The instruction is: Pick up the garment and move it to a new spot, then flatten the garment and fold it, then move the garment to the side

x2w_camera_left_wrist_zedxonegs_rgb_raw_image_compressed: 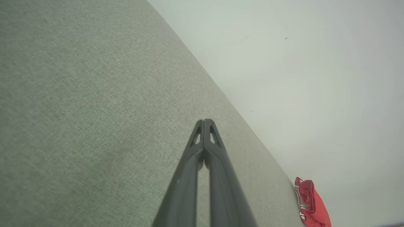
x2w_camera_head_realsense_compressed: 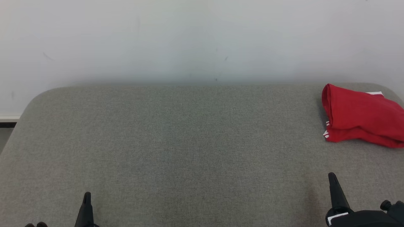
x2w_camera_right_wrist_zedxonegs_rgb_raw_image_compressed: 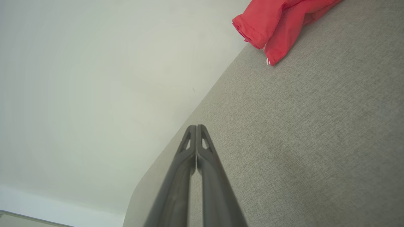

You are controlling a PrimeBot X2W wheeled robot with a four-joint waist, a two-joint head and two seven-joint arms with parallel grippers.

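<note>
The left hand, two long dark fingers pressed together tip to tip, hangs low over the near left part of the desk and pinches nothing. The right hand is pressed together in the same way, empty, over the near right part.

Under both lies the desk, a broad top covered in grey woven fabric with rounded far corners, bare across its middle. Behind it stands a plain pale wall.

The red cloth garment with white stripes at its hem sits at the far right of the desk, close to the rounded corner and well apart from either hand. It lies doubled over in a compact, slightly lumpy stack, one rolled edge facing the middle of the desk.

Judging by that, the folding and the move to the side look done, with little or nothing left. The fold is loose, though, so an unstarted task cannot be ruled out.
</note>
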